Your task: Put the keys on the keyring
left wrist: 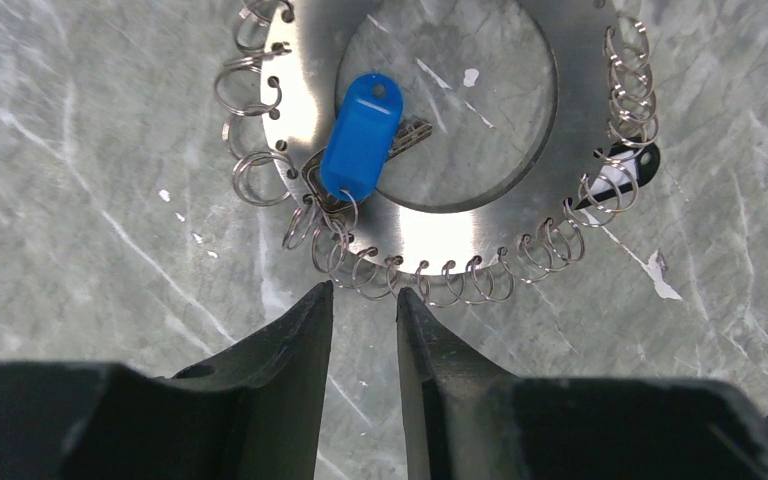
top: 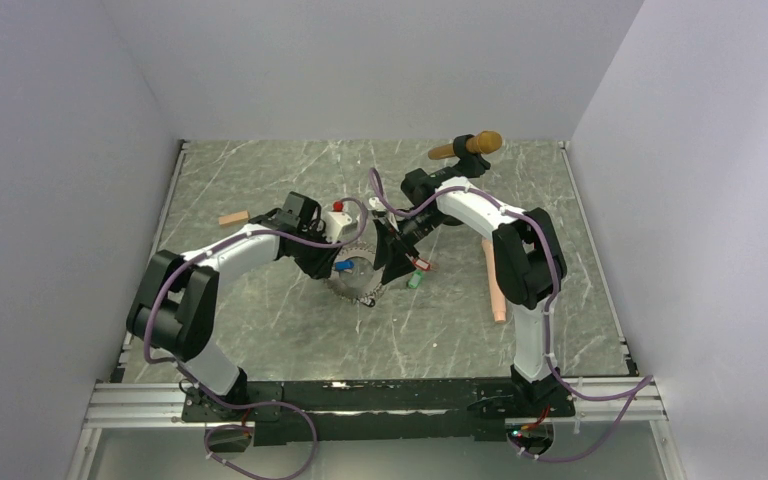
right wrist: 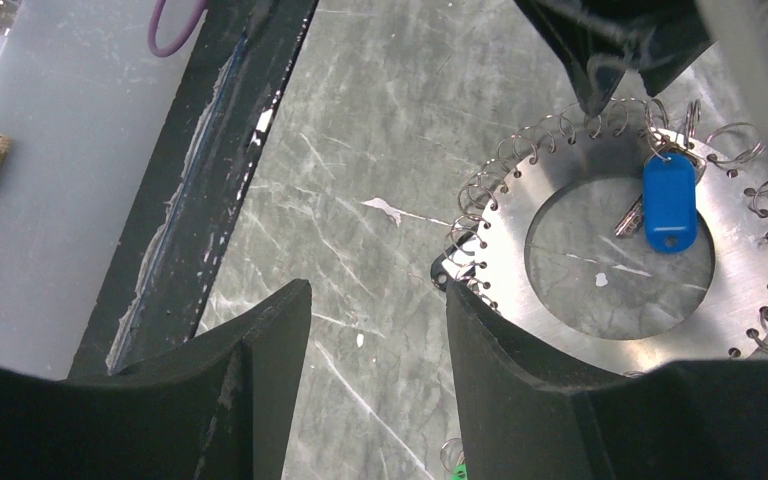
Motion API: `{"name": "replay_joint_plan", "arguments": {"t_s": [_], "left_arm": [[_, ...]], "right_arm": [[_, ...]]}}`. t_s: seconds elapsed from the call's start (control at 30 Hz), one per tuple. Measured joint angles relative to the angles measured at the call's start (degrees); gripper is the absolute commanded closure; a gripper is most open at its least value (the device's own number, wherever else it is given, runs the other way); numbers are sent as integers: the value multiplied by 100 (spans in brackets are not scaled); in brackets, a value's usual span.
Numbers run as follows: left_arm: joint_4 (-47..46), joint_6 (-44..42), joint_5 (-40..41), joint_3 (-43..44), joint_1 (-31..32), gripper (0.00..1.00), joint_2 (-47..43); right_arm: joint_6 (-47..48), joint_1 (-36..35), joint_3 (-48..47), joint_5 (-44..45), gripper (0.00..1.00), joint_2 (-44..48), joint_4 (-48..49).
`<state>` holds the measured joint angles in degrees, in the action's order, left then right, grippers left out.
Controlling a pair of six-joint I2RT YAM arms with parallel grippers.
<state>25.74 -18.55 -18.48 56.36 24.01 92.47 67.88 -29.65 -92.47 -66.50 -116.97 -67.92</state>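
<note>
The keyring [top: 348,290] is a flat shiny metal ring plate [left wrist: 300,110] [right wrist: 505,260] with several small wire rings round its rim, lying on the marble table. A key with a blue tag [left wrist: 360,135] [right wrist: 669,200] [top: 343,266] lies on the plate, its end among the wire rings at the rim. My left gripper [left wrist: 363,290] [top: 332,262] hovers just off that rim, jaws a little apart and empty. My right gripper [right wrist: 378,290] [top: 392,262] is open and empty at the plate's opposite side. The red-tagged key [top: 421,265] and green-tagged key [top: 414,281] [right wrist: 457,470] lie on the table beside it.
A pink stick [top: 495,280] lies right of the keys under the right arm. A small wooden block [top: 233,217] sits at the left and a brown-handled tool in a black holder [top: 470,147] at the back. The table's black front rail [right wrist: 190,200] is some way from the right gripper.
</note>
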Motion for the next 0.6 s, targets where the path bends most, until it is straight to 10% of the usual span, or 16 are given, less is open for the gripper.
{"name": "replay_joint_plan", "arguments": {"t_s": [0.6], "left_arm": [[-326, 656, 1084, 15, -310, 59, -258]], "right_arm": [[-374, 37, 186, 236, 42, 544, 354]]}}
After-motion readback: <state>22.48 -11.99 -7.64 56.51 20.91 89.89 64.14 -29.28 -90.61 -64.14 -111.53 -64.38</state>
